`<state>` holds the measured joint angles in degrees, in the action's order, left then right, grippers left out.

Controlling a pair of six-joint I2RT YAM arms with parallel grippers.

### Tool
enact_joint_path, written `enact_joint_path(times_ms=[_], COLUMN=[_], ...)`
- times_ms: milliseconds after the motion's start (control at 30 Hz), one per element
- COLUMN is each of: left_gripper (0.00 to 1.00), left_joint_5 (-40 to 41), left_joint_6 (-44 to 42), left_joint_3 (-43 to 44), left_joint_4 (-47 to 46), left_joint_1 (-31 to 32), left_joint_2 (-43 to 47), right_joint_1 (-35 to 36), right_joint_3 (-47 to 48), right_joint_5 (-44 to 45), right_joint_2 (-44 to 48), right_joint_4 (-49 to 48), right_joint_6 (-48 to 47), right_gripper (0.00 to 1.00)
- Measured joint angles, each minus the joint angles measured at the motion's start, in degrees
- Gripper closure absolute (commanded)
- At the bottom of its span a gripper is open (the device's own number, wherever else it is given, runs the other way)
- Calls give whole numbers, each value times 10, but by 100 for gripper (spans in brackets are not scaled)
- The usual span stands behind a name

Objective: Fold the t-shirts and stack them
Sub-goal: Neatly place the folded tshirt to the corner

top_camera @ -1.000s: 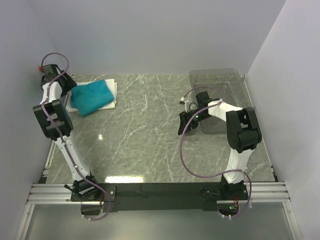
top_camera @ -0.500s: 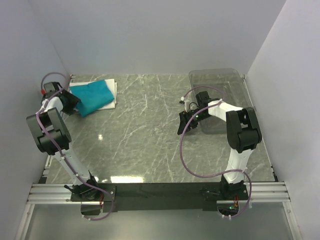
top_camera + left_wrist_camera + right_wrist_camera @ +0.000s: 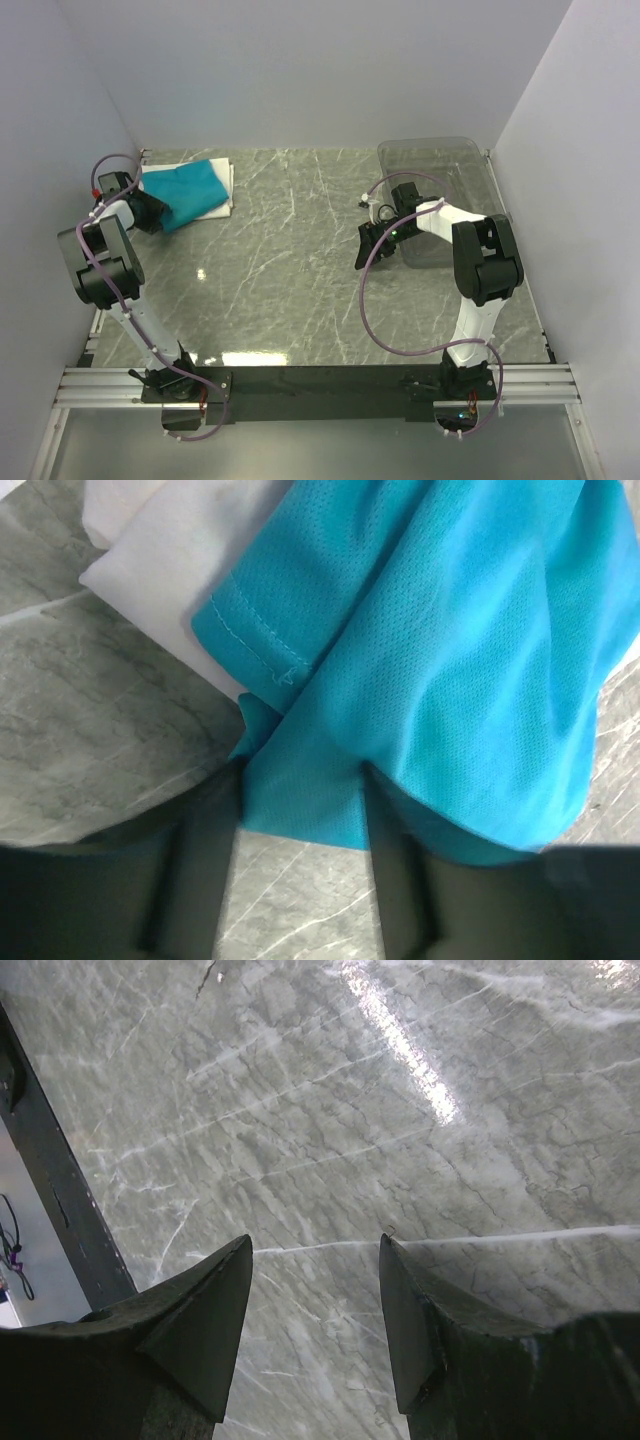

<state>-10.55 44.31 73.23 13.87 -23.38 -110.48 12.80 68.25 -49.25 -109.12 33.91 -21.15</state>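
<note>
From above, the folded teal t-shirt (image 3: 188, 185) is seen lying on the white t-shirt (image 3: 226, 186), just ahead of the left hand (image 3: 150, 212). At the left wrist, its fine mesh knit and stitched hem are framed by closing fingers (image 3: 200, 850). At the right wrist, the right hand (image 3: 315, 1250) is held spread, grasping nothing, over glossy veined tabletop (image 3: 400, 1110).

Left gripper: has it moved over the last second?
Yes. In the top view the left gripper has come away from the far-left corner of the table, toward the near edge, and is now at the near-left corner of the teal t-shirt.
</note>
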Motion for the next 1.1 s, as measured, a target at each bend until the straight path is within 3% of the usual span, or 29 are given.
enact_joint_path(times_ms=[167, 267, 433, 600, 700, 733, 867, 1100], left_gripper=[84, 94, 98, 87, 76, 66, 47, 38], left_joint_5=[0, 3, 26, 48, 51, 51, 54, 60], left_joint_6=[1, -11, -59, -123, -151, -163, -188, -190], left_joint_3=[-9, -5, 50, 107, 119, 122, 123, 75], left_joint_4=[-7, 0, 59, 96, 112, 117, 139, 143], left_joint_1=[0, 0, 2, 2, 2, 2, 1, -7], left_joint_2=[0, 0, 0, -2, -4, -9, -28, 12], right_joint_1=[0, 0, 0, 0, 0, 0, 0, 0], right_joint_3=[0, 0, 0, 0, 0, 0, 0, 0], right_joint_5=[0, 0, 0, 0, 0, 0, 0, 0], right_joint_2=[0, 0, 0, 0, 0, 0, 0, 0], right_joint_4=[0, 0, 0, 0, 0, 0, 0, 2], right_joint_6=[0, 0, 0, 0, 0, 0, -2, -6], right_gripper=[39, 39, 39, 39, 39, 39, 39, 39])
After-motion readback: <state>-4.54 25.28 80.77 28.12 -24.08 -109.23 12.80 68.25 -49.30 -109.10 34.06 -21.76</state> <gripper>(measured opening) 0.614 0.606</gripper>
